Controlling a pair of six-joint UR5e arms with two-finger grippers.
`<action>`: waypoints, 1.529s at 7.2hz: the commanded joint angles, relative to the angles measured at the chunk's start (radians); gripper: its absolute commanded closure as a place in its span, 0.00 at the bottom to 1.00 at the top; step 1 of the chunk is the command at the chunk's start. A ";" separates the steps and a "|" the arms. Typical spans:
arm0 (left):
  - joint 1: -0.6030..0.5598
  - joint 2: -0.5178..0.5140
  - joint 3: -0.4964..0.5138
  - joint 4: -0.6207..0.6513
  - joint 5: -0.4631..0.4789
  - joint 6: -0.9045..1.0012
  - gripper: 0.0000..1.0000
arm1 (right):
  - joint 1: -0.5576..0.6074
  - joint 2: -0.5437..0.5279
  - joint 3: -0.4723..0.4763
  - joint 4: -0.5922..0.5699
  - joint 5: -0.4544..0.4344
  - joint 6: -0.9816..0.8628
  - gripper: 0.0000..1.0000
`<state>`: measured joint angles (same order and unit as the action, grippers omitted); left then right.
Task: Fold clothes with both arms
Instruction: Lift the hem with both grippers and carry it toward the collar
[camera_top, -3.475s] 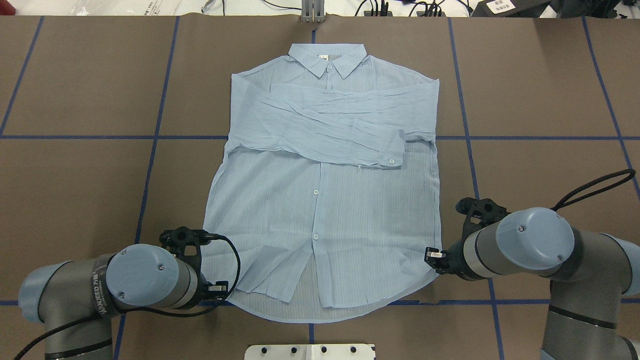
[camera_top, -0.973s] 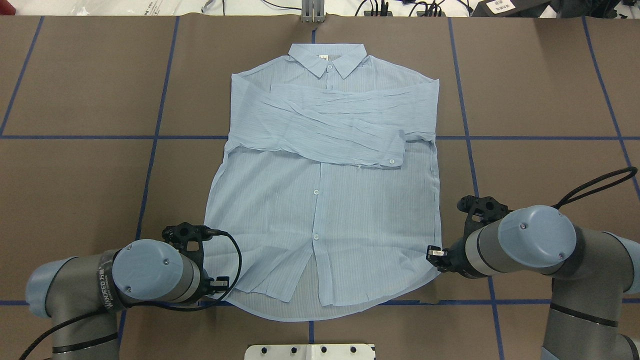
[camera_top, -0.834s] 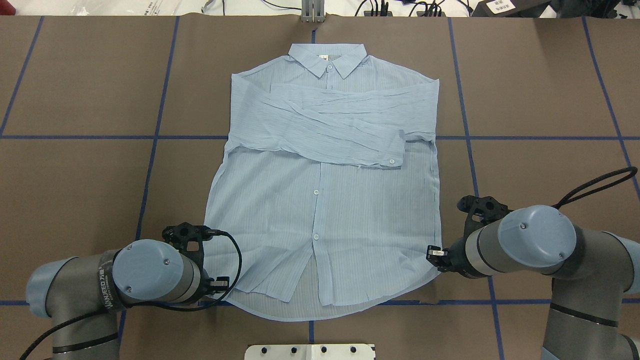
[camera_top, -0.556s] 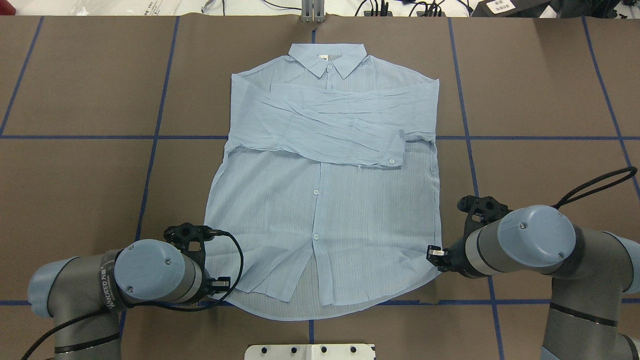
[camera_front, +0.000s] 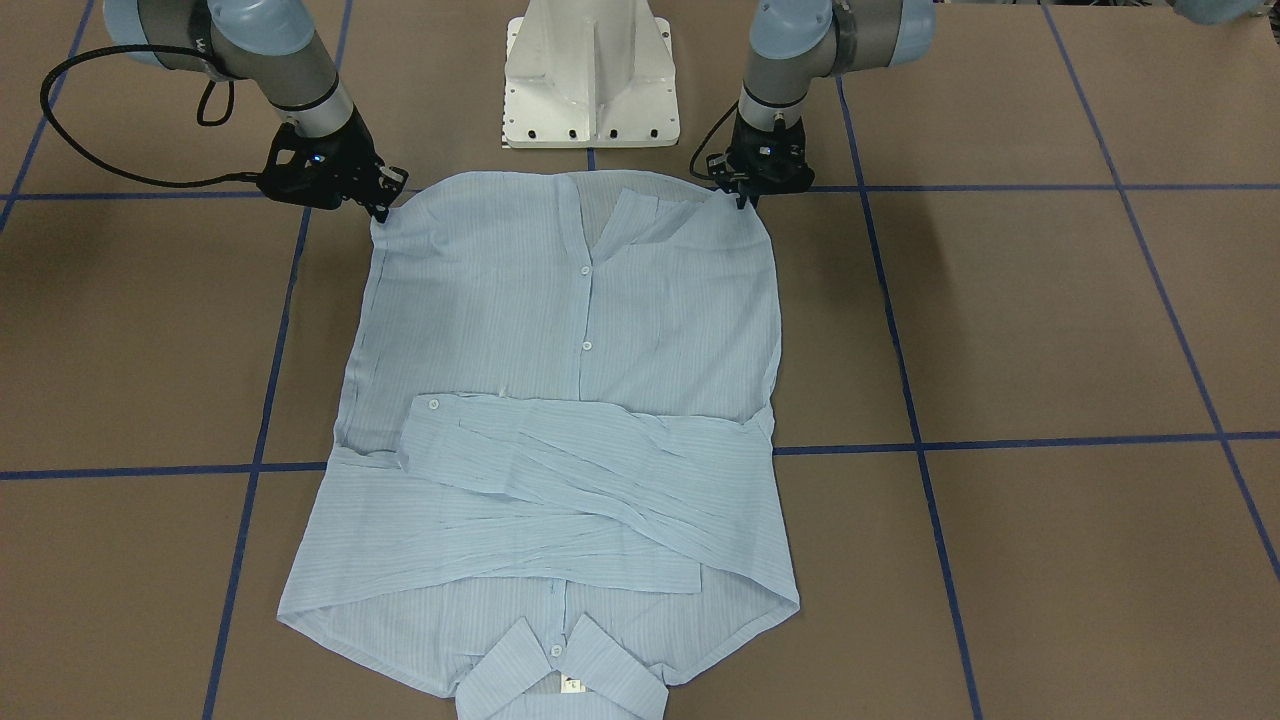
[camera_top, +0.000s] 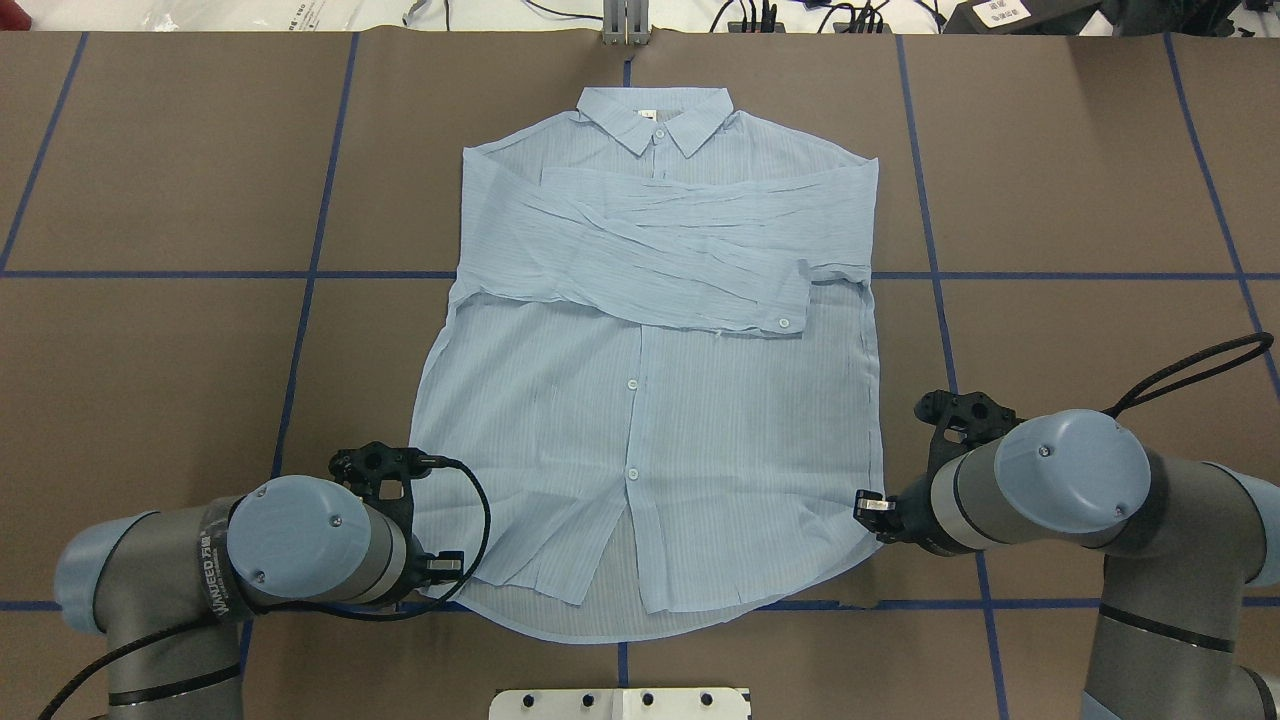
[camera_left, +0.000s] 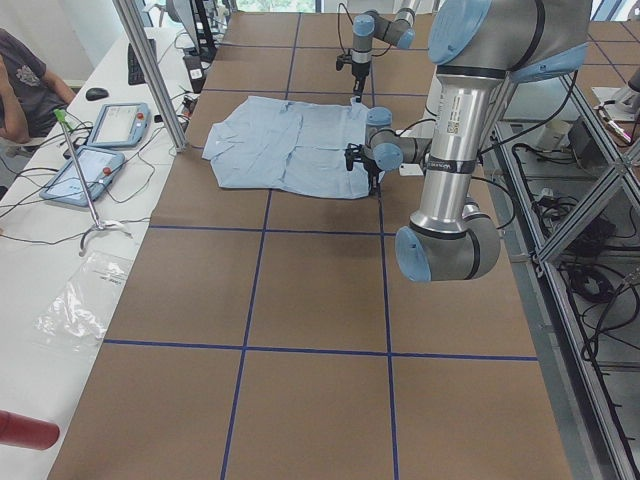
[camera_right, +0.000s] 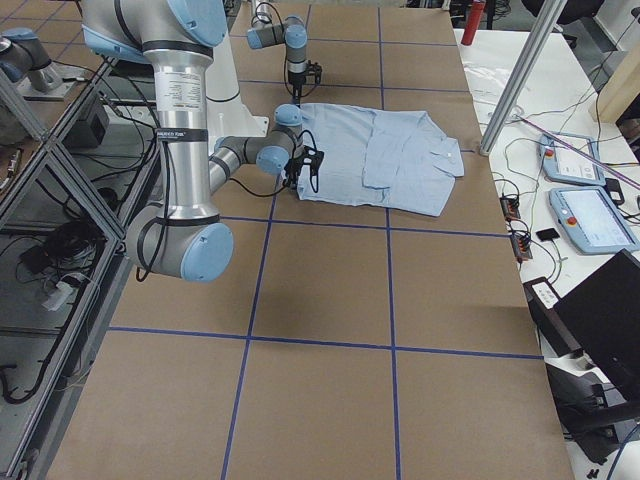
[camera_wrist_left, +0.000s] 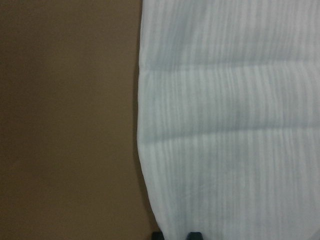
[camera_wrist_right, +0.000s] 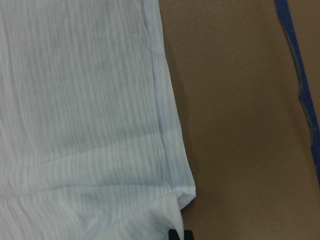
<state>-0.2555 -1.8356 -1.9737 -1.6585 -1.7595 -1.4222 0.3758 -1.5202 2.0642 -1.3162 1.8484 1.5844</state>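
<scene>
**Both grippers at the shirt's hem corners**

The left arm (camera_top: 290, 545) reaches low over the brown worktop (camera_top: 150, 350). Its left gripper (camera_front: 745, 198) sits at the hem corner on that side. In the left wrist view the cloth's edge narrows down between the dark fingertips (camera_wrist_left: 194, 234), and the gripper is still closing on the fabric.

The shirt (camera_top: 650, 440) lies flat, front up, in the middle of the worktop. Its collar (camera_top: 655, 115) is at the far side from the robot and its hem is nearest the white base pedestal (camera_front: 590, 75). Both sleeves (camera_top: 660, 250) are folded across the chest, one over the other, with a buttoned cuff (camera_top: 784, 323) uppermost. The lower front stands open beneath the last fastened button.

The right arm (camera_top: 1070, 480) mirrors the left. The right gripper (camera_front: 383, 208) is at the opposite hem corner, where the right wrist view shows the fabric bunched into its fingertip (camera_wrist_right: 175, 234), apparently pinched.
</scene>
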 joint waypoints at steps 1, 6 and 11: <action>-0.001 -0.001 0.003 0.000 0.002 -0.003 0.92 | 0.000 0.000 -0.001 0.000 0.000 -0.001 1.00; -0.043 0.015 -0.115 0.000 0.000 0.000 1.00 | 0.035 0.020 0.004 0.000 -0.006 -0.001 1.00; -0.105 0.009 -0.125 -0.001 -0.003 0.014 1.00 | 0.116 0.049 0.004 0.002 0.030 -0.001 1.00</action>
<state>-0.3445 -1.8261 -2.1008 -1.6595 -1.7609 -1.4097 0.4661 -1.4719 2.0687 -1.3148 1.8620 1.5831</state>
